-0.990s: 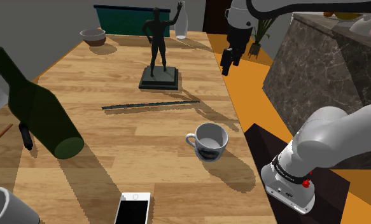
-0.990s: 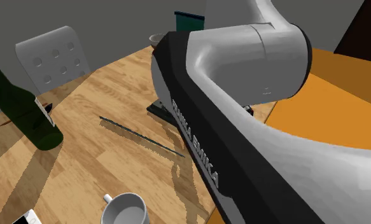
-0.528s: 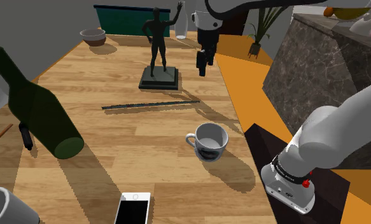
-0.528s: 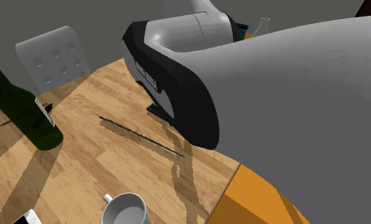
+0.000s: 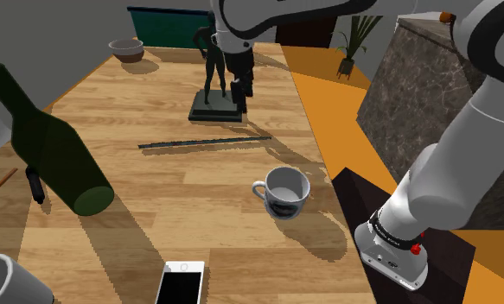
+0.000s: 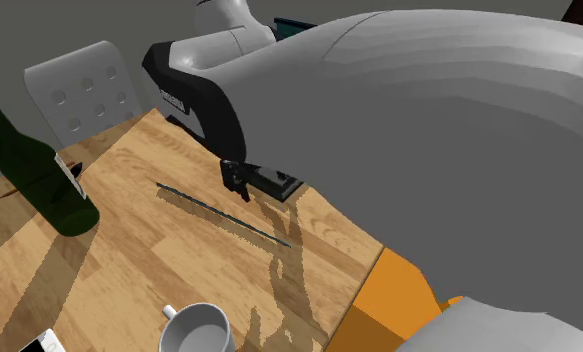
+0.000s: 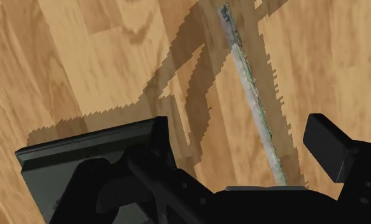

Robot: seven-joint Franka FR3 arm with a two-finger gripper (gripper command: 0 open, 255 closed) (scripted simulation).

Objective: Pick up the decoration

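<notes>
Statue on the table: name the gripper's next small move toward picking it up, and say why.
Probably slide the open gripper sideways onto the statue, so the fingers straddle its legs before closing. In the shoulder view the gripper hangs beside the figure, and in the wrist view its base sits off to one side, not centred between the fingers.

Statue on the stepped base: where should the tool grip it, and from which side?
Probably grip the legs or torso of the statue, coming in level from the shoulder view's right, where the tool hangs. The figure stands upright and slim; its square base looks too broad.
</notes>
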